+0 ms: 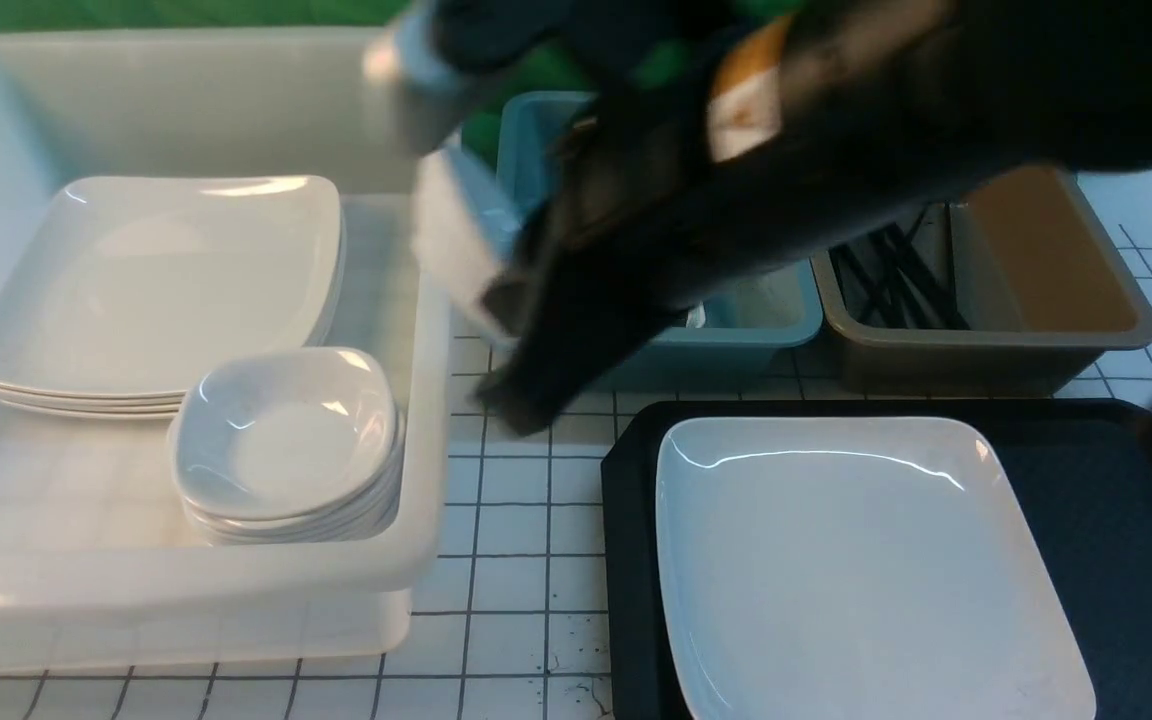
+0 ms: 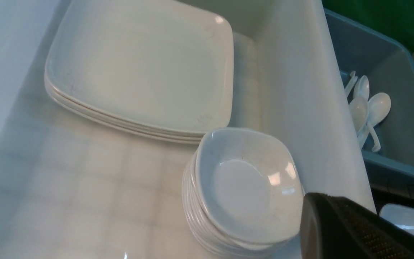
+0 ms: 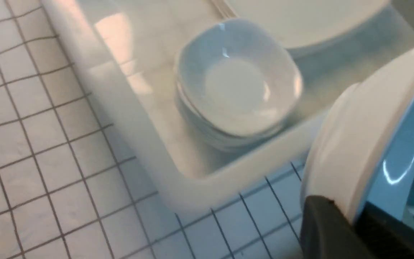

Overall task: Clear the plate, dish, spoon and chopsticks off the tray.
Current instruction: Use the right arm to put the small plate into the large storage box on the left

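**Right tool gripped a dish by the white tub while the plate lay on the tray**

The right arm stretched across the front view toward the robot's left, badly blurred. Its right tool (image 3: 350, 233) was clamped on the rim of a small white dish (image 3: 358, 144), which was tipped up on edge. In the front view that dish hung in the air just beside the right wall of the white tub (image 1: 416, 560), between it and the blue tub (image 1: 766, 320).

The left tool (image 2: 354, 230) was clenched. Only one dark finger of it showed, above the corner of the white tub, and it held nothing.

The plate (image 1: 866, 560) lay flat on the left part of the black tray (image 1: 1116, 520), which sat on the gridded bench (image 1: 516, 560) on the robot's right side. The tray's near edge ran out of view.

Inside the white tub sat a stack of large plates (image 1: 156, 280) at the back and a stack of small dishes (image 1: 286, 440) in front of it, the two stacks just beside each other. White spoons (image 2: 368, 108) lay in the blue tub. Black chopsticks (image 1: 896, 280) lay in the brown tub (image 1: 1036, 340), which stood touching the blue tub behind the tray.
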You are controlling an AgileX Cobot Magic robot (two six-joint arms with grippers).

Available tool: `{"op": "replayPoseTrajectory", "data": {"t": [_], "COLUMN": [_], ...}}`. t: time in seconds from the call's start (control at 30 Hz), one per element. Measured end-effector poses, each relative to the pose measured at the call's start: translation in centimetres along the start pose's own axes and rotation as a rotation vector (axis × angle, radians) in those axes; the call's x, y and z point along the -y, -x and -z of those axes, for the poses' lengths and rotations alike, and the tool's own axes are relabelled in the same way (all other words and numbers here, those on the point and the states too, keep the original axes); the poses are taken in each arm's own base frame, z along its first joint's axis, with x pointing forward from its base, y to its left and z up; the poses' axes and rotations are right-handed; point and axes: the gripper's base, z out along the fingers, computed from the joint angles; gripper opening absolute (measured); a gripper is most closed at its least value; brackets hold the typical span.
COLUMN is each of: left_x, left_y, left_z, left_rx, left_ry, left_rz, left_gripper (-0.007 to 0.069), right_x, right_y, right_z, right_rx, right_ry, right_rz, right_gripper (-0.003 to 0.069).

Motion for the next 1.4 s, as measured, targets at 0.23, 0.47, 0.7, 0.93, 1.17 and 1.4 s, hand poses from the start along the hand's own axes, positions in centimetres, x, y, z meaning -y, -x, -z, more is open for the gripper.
{"op": "replayPoseTrajectory", "data": {"t": [0.23,0.47,0.7,0.93,1.17,1.4], "left_x": [-0.2,0.0,0.0,0.0,0.0,0.0], "left_y": [2.0,1.5,1.3,1.3,1.3,1.3], "left_z": [2.1,1.9,1.9,1.9,1.9,1.9], "left_rx": [0.043,-0.028,-0.041,-0.044,-0.046,-0.046], "left_ry": [0.104,0.086,0.086,0.083,0.078,0.077], "left_rz": [-0.028,0.013,0.01,0.011,0.015,0.015], "left_gripper": [0.002,0.002,0.002,0.002,0.002,0.002], "right_x": [-3.0,-4.0,-4.1,-4.1,-3.7,-2.1], "right_y": [2.6,1.3,0.3,0.3,0.6,2.4], "right_z": [-8.4,-15.2,-17.5,-17.5,-16.3,-11.3], "right_rx": [-0.048,-0.094,-0.133,-0.129,-0.147,-0.133], "right_ry": [0.004,-0.007,-0.015,-0.019,-0.043,-0.141], "right_rz": [0.343,0.606,0.667,0.662,0.678,0.631], "right_gripper": [0.0042,0.0045,0.0085,0.03,0.0359,0.036]}}
